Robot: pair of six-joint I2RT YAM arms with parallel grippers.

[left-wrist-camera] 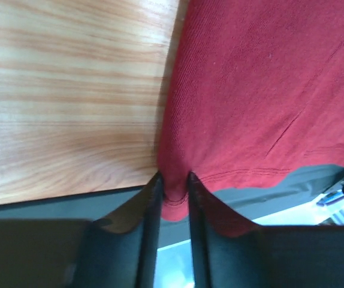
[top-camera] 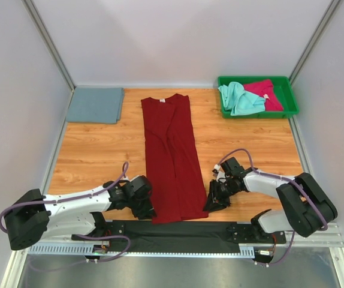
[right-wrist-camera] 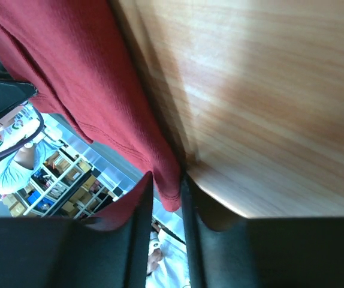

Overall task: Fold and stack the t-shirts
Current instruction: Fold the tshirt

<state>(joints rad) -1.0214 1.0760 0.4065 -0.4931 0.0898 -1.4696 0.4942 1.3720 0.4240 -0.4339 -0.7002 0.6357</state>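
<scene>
A dark red t-shirt (top-camera: 171,157) lies folded into a long narrow strip down the middle of the table, collar at the far end. My left gripper (top-camera: 146,211) is shut on its near left hem corner (left-wrist-camera: 175,198). My right gripper (top-camera: 210,204) is shut on its near right hem corner (right-wrist-camera: 169,191). A slate grey-blue t-shirt (top-camera: 95,105) lies folded flat at the far left. A mint green t-shirt (top-camera: 239,98) and a pinkish-red t-shirt (top-camera: 265,93) lie crumpled in the green tray (top-camera: 291,96).
The green tray stands at the far right corner. A black strip (top-camera: 172,231) runs along the near table edge, just under the shirt's hem. Grey walls close in the table at the left, right and back.
</scene>
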